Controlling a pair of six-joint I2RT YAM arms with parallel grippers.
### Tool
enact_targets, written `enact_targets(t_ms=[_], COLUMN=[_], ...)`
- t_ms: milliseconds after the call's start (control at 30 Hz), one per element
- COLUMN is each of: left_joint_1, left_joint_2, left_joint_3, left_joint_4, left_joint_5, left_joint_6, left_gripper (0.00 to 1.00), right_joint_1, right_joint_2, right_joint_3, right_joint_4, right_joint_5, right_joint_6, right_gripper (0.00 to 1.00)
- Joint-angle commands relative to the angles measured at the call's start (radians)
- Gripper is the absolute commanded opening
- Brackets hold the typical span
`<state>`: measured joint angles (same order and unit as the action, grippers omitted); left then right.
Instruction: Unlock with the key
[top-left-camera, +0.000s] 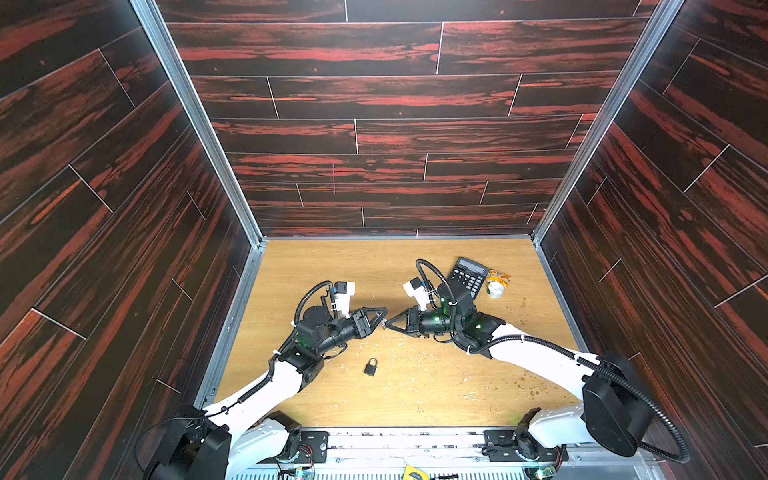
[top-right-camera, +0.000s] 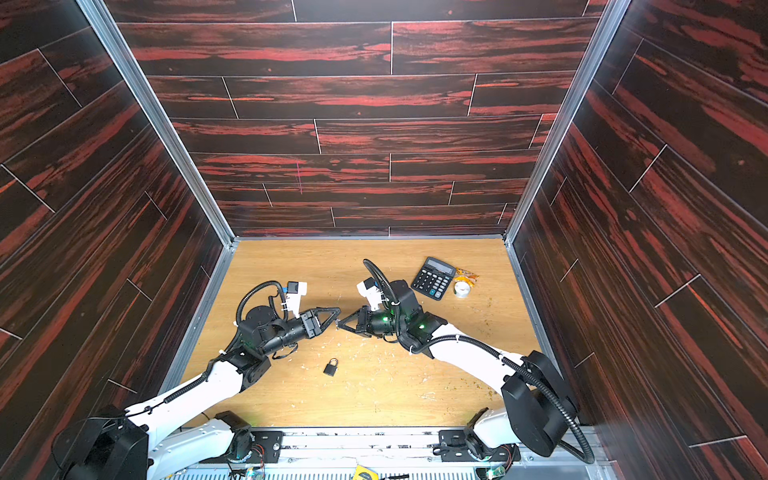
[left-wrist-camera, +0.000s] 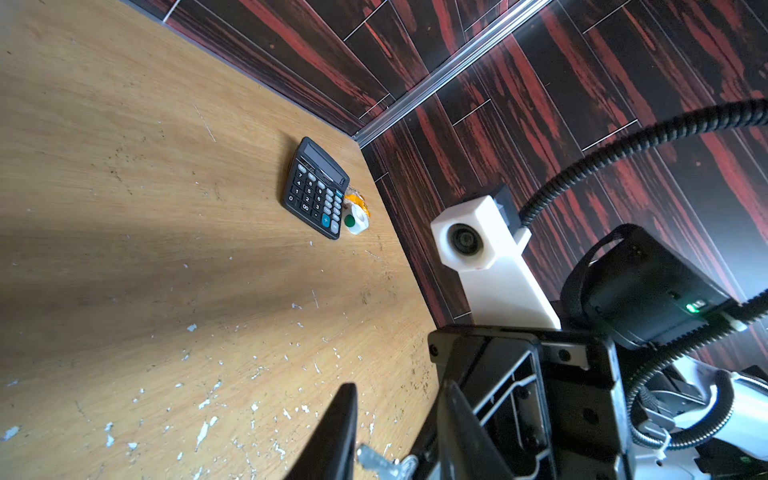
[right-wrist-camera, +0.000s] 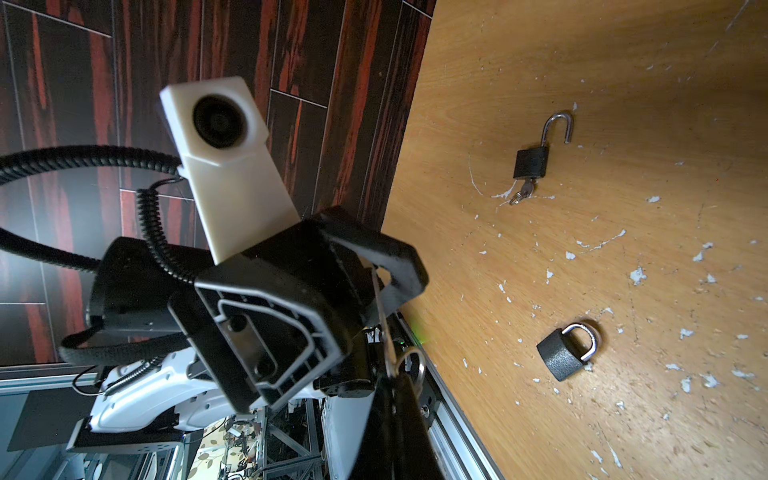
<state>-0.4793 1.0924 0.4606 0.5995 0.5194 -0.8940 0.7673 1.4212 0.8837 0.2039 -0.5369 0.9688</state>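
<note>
Bimanual handover above the middle of the wooden table. We see the left gripper and the right gripper meeting tip to tip in both top views, raised above the surface. The right gripper's jaws are pressed together on the key: in the right wrist view the blade juts from its tip towards the left gripper, with the key ring hanging beside it. In the left wrist view we find the left gripper's fingers standing partly apart on either side of the same key; whether they touch it we cannot tell. A closed padlock lies flat on the table, nearer the robot's base than the two tips and apart from both grippers. The right wrist view also shows an open padlock, its shackle swung free and a second key seated in its body, lying well apart from the closed one. At the far right of the table we note a calculator, with a tape roll and an orange packet just beside it
</note>
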Motion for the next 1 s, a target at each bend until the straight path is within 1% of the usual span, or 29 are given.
enact_targets(t_ms=[0, 133, 633, 800, 867, 967], left_joint_1=[-0.004, -0.004, -0.005, -0.005, -0.005, -0.005], left_joint_2=[0.008, 0.009, 0.005, -0.004, -0.009, -0.015], left_joint_3=[0.032, 0.032, 0.035, 0.04, 0.039, 0.048], left_joint_4=[0.035, 0.03, -0.006, -0.024, -0.032, -0.031], left_joint_5=[0.013, 0.012, -0.003, -0.03, -0.042, -0.041], left_joint_6=[-0.001, 0.0, 0.02, 0.037, 0.045, 0.062], left_gripper=[0.3, 0.26, 0.01, 0.0, 0.0, 0.0], right_joint_1=[-0.005, -0.004, -0.006, -0.006, -0.006, -0.006], right_joint_2=[0.027, 0.024, 0.025, 0.005, -0.012, -0.046], right_joint_3=[0.027, 0.03, 0.043, 0.049, 0.047, 0.042], right_joint_4=[0.022, 0.007, -0.014, -0.035, -0.059, -0.092], right_joint_5=[-0.003, 0.006, 0.011, 0.027, 0.049, 0.077], right_joint_6=[0.007, 0.002, -0.016, -0.043, -0.066, -0.114], right_gripper=[0.0, 0.0, 0.0, 0.0, 0.03, 0.14])
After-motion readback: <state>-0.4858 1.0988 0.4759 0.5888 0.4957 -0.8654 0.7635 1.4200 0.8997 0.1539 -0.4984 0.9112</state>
